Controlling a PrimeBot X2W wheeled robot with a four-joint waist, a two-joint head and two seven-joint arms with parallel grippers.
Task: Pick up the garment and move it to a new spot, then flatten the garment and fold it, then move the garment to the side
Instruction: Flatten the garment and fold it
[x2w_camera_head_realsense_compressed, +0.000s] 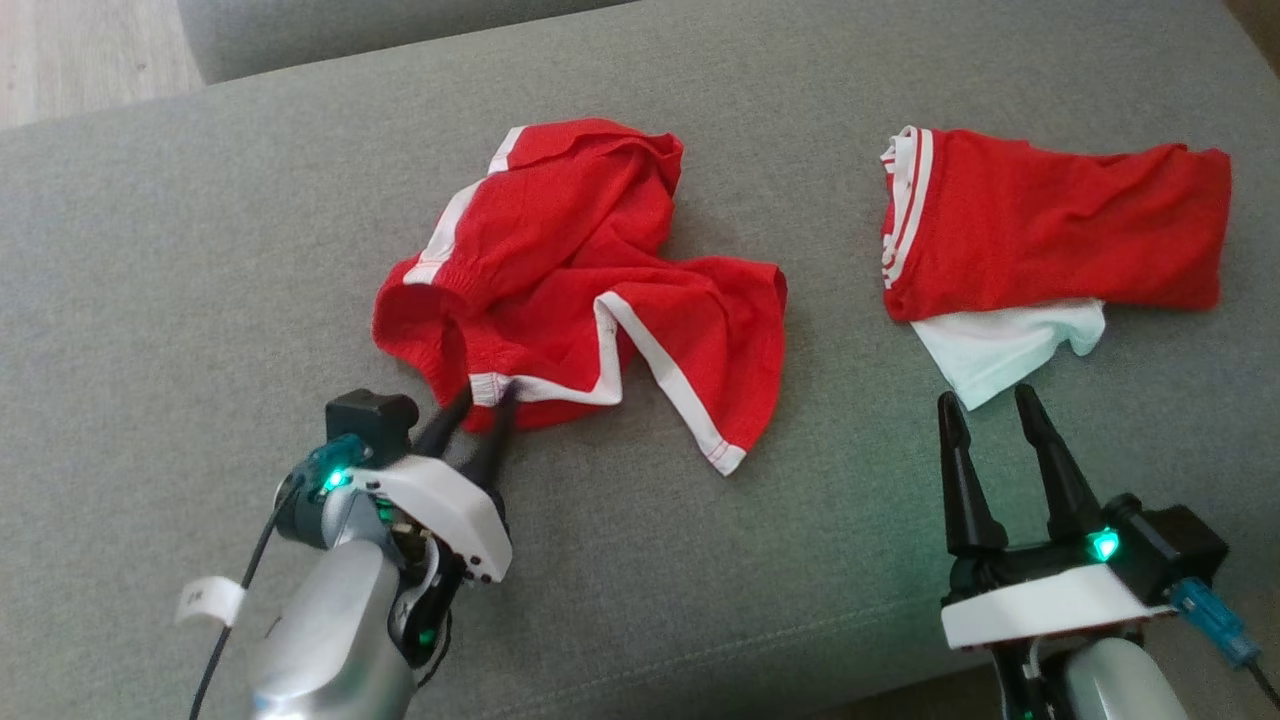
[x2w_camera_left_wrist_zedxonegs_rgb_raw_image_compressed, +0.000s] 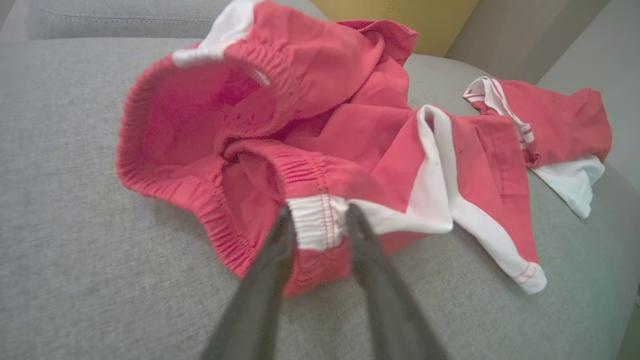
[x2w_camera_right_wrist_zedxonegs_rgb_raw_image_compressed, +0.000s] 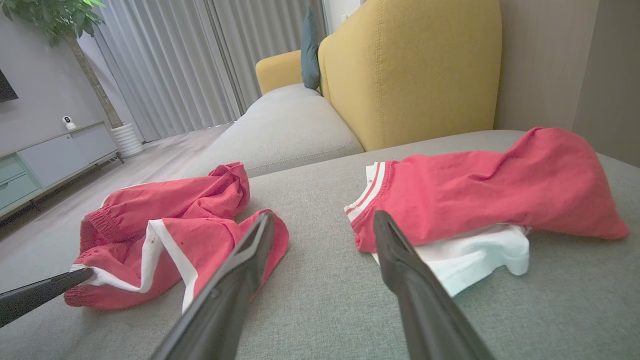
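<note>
A grey fabric cushion carried two pieces of clothing, well apart. Near its middle lay crumpled red shorts, the elastic waistband gaping toward 8 o'clock and a white-trimmed leg spread flat toward 5 o'clock. At 3 o'clock from them lay a folded red shirt, its striped white band at the 9 o'clock end and a white layer poking out at 6 o'clock.
</note>
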